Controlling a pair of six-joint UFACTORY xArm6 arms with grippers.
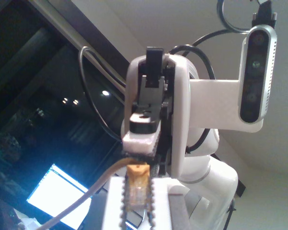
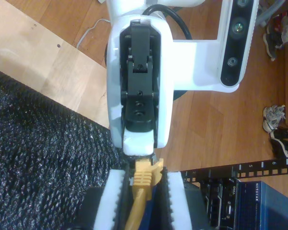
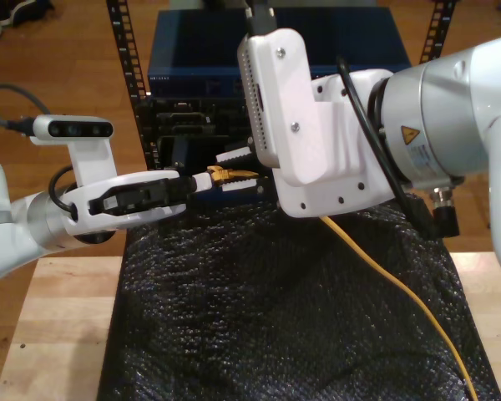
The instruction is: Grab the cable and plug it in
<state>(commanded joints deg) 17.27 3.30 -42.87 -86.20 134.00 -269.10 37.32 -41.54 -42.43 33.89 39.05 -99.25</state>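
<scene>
The cable (image 3: 387, 278) is yellow-orange and runs over the black mat to the exterior view's lower right. Its clear plug (image 1: 137, 192) sits between the white fingers of my first gripper (image 1: 137, 184), which is shut on it. The arm at the exterior view's left carries that gripper (image 3: 202, 180). The yellow boot (image 2: 145, 176) behind the plug lies between the fingers of my second gripper (image 2: 144, 172), shut on it. This gripper belongs to the large arm at the exterior view's right (image 3: 234, 171). The two grippers meet tip to tip above the mat, in front of the rack.
A black equipment rack (image 3: 138, 100) holding a blue network switch (image 3: 275, 58) stands behind the grippers; the switch (image 2: 266, 206) also appears in the second wrist view. A black padded mat (image 3: 259, 317) covers the wooden table (image 3: 58, 334). Shoes (image 2: 273, 120) lie on the floor.
</scene>
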